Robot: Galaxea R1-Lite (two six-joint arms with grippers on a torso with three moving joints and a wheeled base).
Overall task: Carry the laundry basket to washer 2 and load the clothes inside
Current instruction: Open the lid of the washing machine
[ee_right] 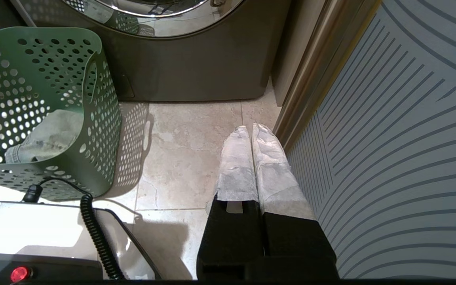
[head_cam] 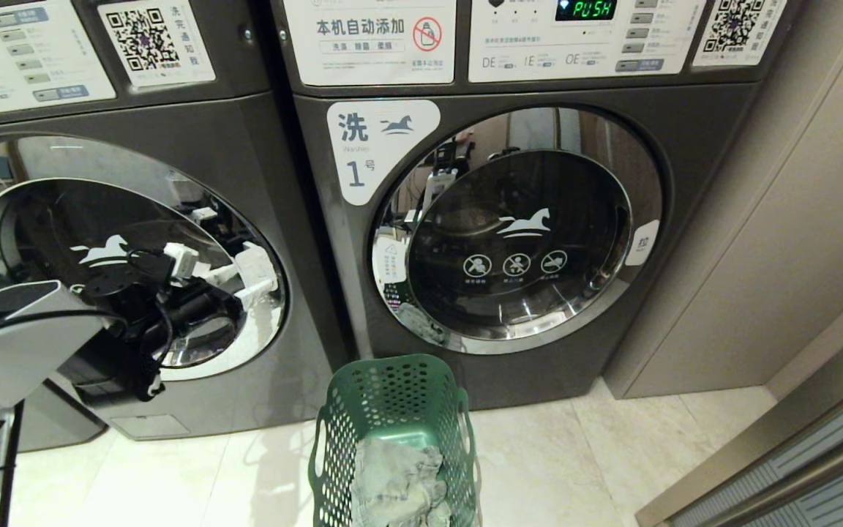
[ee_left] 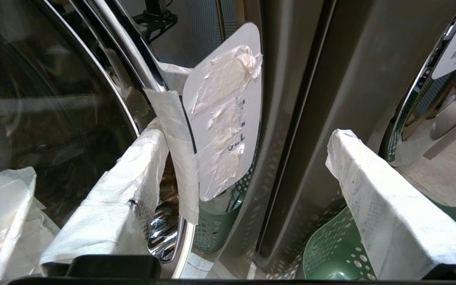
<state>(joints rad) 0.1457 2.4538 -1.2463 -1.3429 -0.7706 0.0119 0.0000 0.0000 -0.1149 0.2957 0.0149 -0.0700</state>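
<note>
reaching with fingers apart, the left gripper (ee_left: 247, 178) nears the washer door (ee_left: 73, 99); right gripper (ee_right: 251, 136) closed.

basket (head_cam: 392, 410): we see matt green perforated plastic
clothes (head_cam: 396, 483): soft faded denim cloth
washer door (head_cam: 516, 234): glossy glass, chrome rim
floor (ee_right: 180, 158): smooth stone tile

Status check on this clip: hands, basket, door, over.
Left hand open at the left washer's door edge, door shut. Right hand shut, parked low. Laundry basket on floor, clothes inside.
</note>
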